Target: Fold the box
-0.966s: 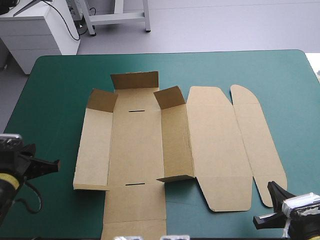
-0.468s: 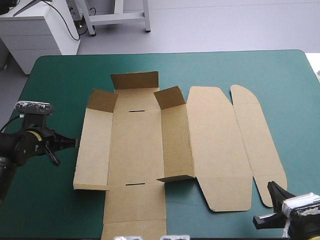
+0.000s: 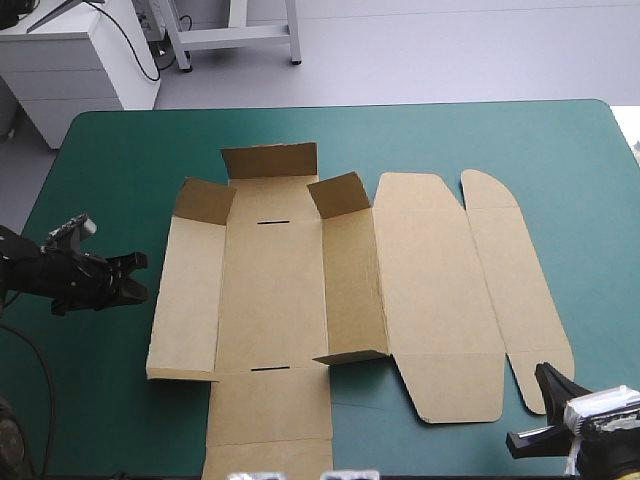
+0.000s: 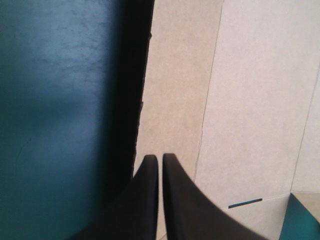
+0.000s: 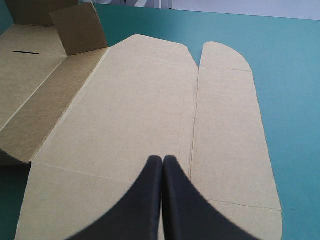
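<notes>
The left gripper [image 3: 135, 280], fingers together, sits just beside the box [image 3: 270, 300]; the right gripper [image 5: 162, 160], likewise together, is near its lid. Pushing could slide the box rather than fold it.

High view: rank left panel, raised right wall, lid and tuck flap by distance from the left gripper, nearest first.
1. left panel, just beside the left gripper.
2. right wall, raised, toward the middle.
3. lid, flat, past that wall.
4. tuck flap, farthest right.
</notes>
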Motion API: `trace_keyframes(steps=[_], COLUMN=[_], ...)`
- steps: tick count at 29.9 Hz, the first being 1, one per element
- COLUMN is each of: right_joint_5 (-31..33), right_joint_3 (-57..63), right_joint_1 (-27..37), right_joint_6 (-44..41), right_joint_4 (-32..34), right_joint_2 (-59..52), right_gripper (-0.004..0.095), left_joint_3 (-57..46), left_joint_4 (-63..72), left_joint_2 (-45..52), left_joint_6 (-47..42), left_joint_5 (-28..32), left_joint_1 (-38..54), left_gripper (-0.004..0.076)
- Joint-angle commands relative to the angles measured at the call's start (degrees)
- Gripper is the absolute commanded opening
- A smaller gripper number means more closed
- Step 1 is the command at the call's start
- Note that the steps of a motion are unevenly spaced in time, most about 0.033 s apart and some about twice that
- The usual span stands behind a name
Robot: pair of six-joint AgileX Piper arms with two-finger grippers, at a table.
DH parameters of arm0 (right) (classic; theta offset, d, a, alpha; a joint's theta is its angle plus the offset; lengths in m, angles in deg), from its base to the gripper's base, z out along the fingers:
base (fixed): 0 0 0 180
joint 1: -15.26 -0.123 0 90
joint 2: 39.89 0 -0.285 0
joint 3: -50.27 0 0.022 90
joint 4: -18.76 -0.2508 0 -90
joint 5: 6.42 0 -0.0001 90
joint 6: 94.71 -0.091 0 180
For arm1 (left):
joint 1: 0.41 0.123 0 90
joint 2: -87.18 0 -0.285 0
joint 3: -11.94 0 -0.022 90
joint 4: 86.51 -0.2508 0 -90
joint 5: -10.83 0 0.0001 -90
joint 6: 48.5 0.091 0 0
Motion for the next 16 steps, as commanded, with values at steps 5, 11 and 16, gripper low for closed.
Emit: trace_keyframes(steps=[5, 11, 16], right_joint_5=[-4.29, -4.29, -4.29], right_joint_3=[-1.20, -1.20, -1.20], right_joint_1=[-0.15, -0.15, -0.15], right_joint_6=[0.08, 0.08, 0.08], right_joint_4=[-0.44, -0.44, -0.44], right_joint_2=[-1.25, -1.25, -1.25], right_gripper=[-0.0020, -0.0020, -0.0020], left_joint_3=[1.65, 1.46, 1.32], left_joint_4=[-1.17, -4.46, -13.81], left_joint_2=[-1.47, -1.79, -4.15], left_joint_6=[-0.31, -0.17, -7.07], left_joint_5=[-4.75, -1.23, -1.06], left_joint_1=[0.36, -3.53, -7.71], left_gripper=[0.0013, 0.0130, 0.0442])
